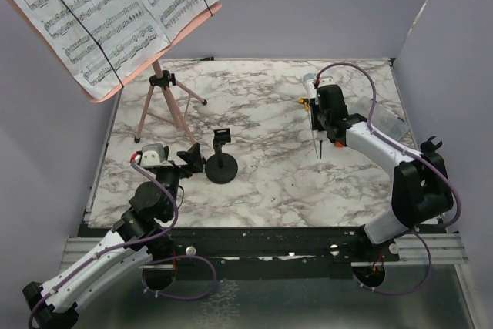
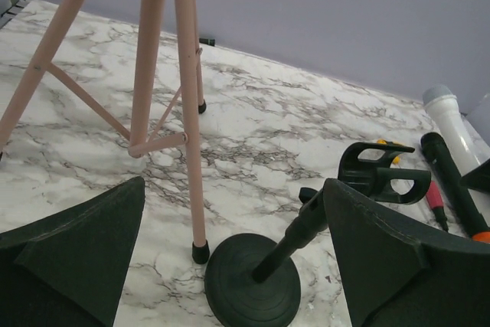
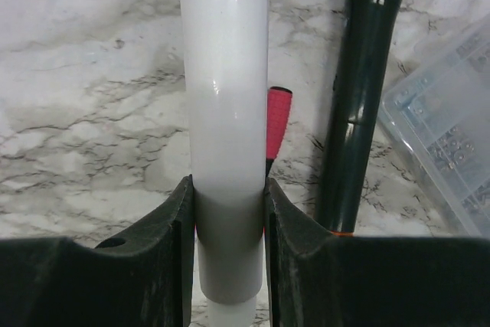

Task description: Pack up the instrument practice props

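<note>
The right gripper [image 3: 228, 193] is clamped around the lower body of the white cylindrical microphone [image 3: 226, 74] at the far right of the marble-patterned table [image 1: 269, 182]. Beside it are a black microphone [image 3: 360, 112], a red-handled screwdriver [image 3: 277, 124] and a clear plastic compartment box [image 3: 448, 135]. The left gripper [image 1: 189, 157] gapes wide, holding nothing, just left of the black round-based holder [image 2: 253, 285]. The holder stands on its base near the pink tripod music rest [image 1: 162, 105], which carries white sheet-music pages [image 1: 100, 13].
</note>
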